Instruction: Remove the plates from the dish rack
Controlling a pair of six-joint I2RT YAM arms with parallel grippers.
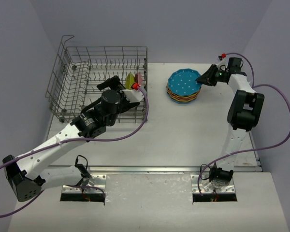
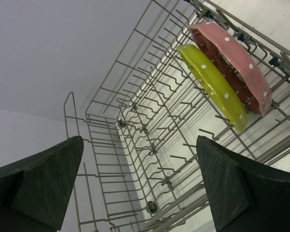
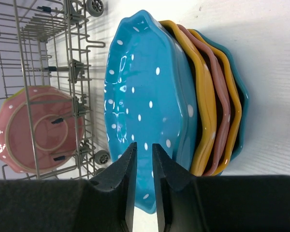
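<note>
Two grippers differed: the left gripper (image 2: 139, 140) hung splayed wide above the dish rack (image 2: 135, 111), facing a yellow-green plate (image 2: 212, 84) and a pink plate (image 2: 237, 58) upright among its tines. The right gripper (image 3: 144, 147) was pinched closed, holding nothing, over the stacked plates (image 3: 150, 96) on the white table (image 1: 183, 130), with pale lilac walls (image 1: 150, 24) around.

You're looking at glossy, smooth glazed plates (image 3: 145, 96), a rack (image 1: 106, 53) of thin grey metal wire, matt, slightly grainy black fingers (image 2: 43, 183), and a smooth, matt white table (image 1: 183, 130).
</note>
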